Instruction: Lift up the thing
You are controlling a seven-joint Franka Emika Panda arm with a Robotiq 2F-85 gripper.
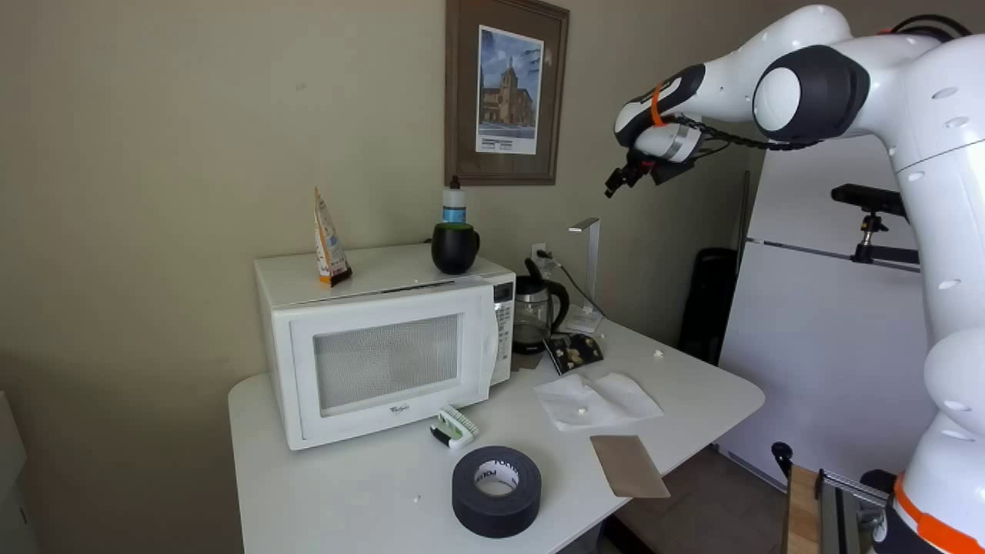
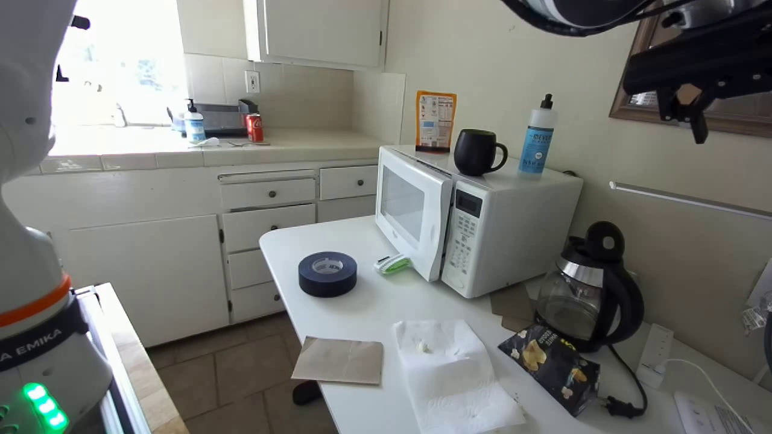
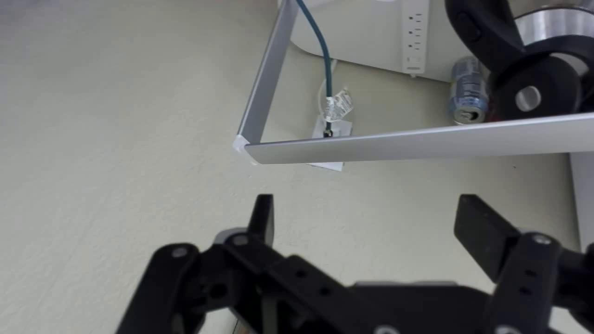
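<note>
The task does not say which thing is meant. My gripper (image 3: 364,206) is open with nothing between its fingers. It hangs high above the back of the white table (image 1: 346,492), well away from the things on it, and shows in both exterior views (image 1: 622,181) (image 2: 684,111). A grey lamp (image 3: 417,141) with a long flat head lies below it in the wrist view. A dark tape roll (image 1: 496,512) lies flat near the table's front edge. A small white and green brush (image 1: 455,428) lies by the microwave. A black mug (image 2: 475,152) stands on the microwave.
A white microwave (image 1: 388,362) bears an orange pouch (image 2: 435,120) and a blue soap bottle (image 2: 537,144). A glass kettle (image 2: 570,301), a black snack bag (image 2: 552,364), a paper towel (image 2: 452,374) and brown paper (image 2: 339,360) share the table. A can (image 3: 468,90) stands behind the kettle.
</note>
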